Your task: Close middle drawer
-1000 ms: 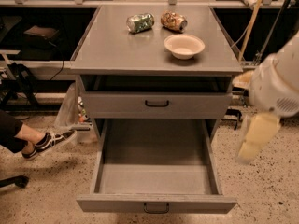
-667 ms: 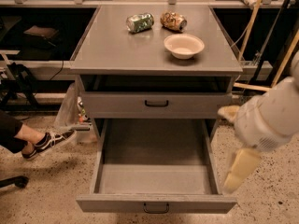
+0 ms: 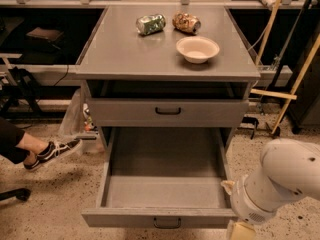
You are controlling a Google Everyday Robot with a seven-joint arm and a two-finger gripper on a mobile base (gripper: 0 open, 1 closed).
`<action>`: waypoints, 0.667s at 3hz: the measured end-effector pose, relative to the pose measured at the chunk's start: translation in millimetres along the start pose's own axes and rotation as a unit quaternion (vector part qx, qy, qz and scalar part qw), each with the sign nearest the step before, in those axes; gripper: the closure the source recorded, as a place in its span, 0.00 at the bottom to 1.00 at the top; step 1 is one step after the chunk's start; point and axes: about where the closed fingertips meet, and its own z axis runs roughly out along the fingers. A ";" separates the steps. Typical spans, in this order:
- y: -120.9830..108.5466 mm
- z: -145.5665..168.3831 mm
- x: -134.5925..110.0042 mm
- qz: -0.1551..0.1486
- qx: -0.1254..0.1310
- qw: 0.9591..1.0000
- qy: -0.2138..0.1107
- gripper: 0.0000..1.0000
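Looking at the middle drawer (image 3: 165,190), low in the grey cabinet (image 3: 125,59): pulled way out, long sides running front-to-back, handle end pointing at the camera. White arm (image 3: 282,176) slanting down-left from the right edge. Gripper (image 3: 241,232) just off the drawer's front right corner, cropped, but wide open. Up top: one bowl (image 3: 197,49), one green can (image 3: 151,24), one brown crumpled thing (image 3: 186,22). Two drawer handles total.
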 end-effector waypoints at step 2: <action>-7.2 30.1 6.9 0.001 0.006 1.000 0.004 0.00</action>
